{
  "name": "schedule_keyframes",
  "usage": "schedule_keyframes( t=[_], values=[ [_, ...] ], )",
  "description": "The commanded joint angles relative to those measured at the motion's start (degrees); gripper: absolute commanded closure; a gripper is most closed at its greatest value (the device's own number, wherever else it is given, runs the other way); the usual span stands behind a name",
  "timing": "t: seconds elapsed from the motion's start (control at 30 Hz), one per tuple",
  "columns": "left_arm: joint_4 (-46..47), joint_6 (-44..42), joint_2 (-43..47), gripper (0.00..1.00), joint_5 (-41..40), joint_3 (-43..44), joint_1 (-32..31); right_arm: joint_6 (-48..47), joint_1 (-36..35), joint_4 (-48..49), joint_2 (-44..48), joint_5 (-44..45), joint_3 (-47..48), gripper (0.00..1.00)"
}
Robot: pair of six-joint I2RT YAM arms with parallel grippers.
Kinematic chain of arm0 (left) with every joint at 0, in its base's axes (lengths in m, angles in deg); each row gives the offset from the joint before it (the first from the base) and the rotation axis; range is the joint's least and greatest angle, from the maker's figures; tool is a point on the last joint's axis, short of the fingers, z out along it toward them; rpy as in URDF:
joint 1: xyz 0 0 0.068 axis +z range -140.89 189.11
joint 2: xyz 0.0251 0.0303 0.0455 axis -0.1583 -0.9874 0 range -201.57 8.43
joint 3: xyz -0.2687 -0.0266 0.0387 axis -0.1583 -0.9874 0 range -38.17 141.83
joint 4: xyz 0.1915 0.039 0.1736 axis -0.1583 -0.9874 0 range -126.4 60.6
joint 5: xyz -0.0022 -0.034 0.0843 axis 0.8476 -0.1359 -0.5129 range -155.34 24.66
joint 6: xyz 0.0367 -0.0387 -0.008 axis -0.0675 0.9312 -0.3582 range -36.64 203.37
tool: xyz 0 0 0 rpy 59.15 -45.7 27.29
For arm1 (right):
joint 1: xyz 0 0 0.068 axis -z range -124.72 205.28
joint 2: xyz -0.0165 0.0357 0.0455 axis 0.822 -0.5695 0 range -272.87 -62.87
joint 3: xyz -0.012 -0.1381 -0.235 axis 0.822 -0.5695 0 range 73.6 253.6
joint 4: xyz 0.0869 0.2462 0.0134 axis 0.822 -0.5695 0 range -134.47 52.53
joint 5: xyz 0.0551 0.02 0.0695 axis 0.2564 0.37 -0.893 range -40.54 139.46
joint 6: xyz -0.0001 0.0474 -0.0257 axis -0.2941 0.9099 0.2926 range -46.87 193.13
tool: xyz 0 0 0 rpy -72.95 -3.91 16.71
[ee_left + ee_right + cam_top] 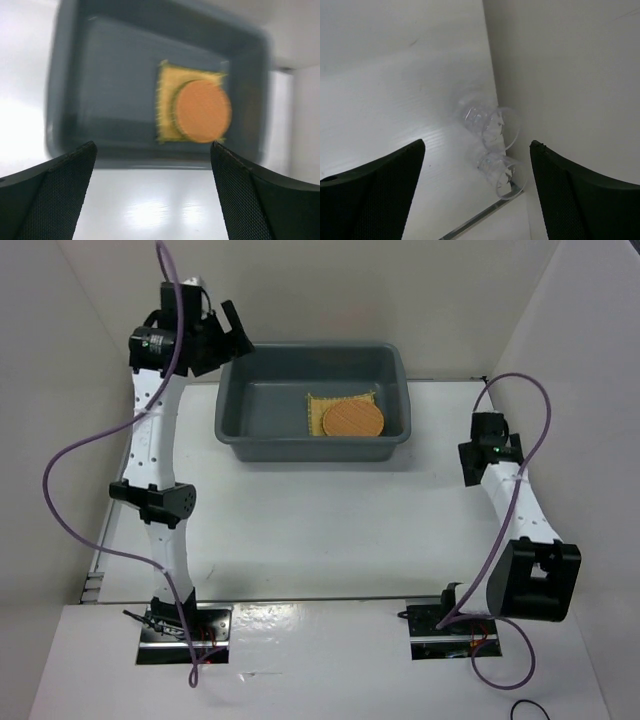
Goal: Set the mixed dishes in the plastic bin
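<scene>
I am seeing the square yellow mat (316, 410) (165, 102) lying flat on the floor of the plastic bin (265, 405) (115, 85), toward its right end, with the orange-brown disc (353, 420) (202, 111) lying on top of it and covering most of its right part. A darker rim is showing along the disc's left edge in the left wrist view, which is blurred, and I cannot tell what it is. The bin is sitting against the far edge of the worktop (330, 520), roughly centred. The left gripper (238, 332) (152, 200) is hanging above the bin's far-left corner with its fingers spread wide and nothing between them. The right gripper (475, 195) is hovering near the right edge of the worktop, well apart from the bin, its fingers also spread wide and carrying nothing. Below it, two clear plastic cups (490, 125) are sitting right where the worktop is meeting the right wall panel (570, 75). The worktop is plain white and is reflecting the lights along its near strip. White panels are closing it in on the left, far and right sides, and a purple cable (60, 470) is looping off each arm.
</scene>
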Motion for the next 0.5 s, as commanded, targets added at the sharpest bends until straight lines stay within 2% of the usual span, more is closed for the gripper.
schedule_keyframes(
  t=[0.0,0.03,0.1,0.13,0.17,0.2,0.23,0.27,0.3,0.33,0.47],
  values=[
    [-5.1,-2.9,1.8,0.0,-23.3,-9.4,-4.0,-3.3,2.6,-5.6,-3.6,-4.7,6.5,0.1],
    [-5.1,-2.2,2.7,0.0,-29.1,-12.4,-4.8,-3.3,2.7,-5.6,-4.1,-4.7,5.4,0.08],
    [-3.7,0.1,6.8,0.0,-36.3,-25.6,-6.7,-4.1,2.7,-5.6,-4.7,-4.7,3.1,0.07],
    [1.1,-0.4,8.9,0.0,-40.8,-31.6,-9.3,-4.1,3.3,-5.1,-4.7,-4.7,0.6,0.07],
    [4.4,-1.3,13.9,0.0,-40.3,-37.4,-9.9,-4.1,3.3,-5.1,-4.7,-4.7,-0.2,0.07],
    [8.6,-4.0,17.4,0.0,-38.4,-49.6,-9.9,-4.1,3.8,-4.6,-4.7,-5.4,-1.3,0.07],
    [17.0,-5.0,21.0,0.0,-36.0,-55.5,-9.0,-4.1,4.8,-4.6,-4.7,-5.4,-1.8,0.07],
    [20.5,-5.7,28.1,0.0,-29.2,-60.5,-7.7,-4.6,5.5,-3.8,-4.7,-6.0,-2.4,0.07],
    [23.2,-5.7,30.8,0.0,-25.9,-67.7,-6.2,-5.3,6.0,-2.7,-4.7,-6.0,-3.3,0.07],
    [25.4,-5.7,33.7,0.0,-23.7,-69.6,-4.0,-5.9,7.4,-2.0,-4.7,-6.0,-3.9,0.07],
    [23.7,-8.0,31.6,0.0,-20.9,-69.6,-3.2,-9.1,10.6,1.6,-5.5,-5.4,-6.1,0.07]
  ],
)
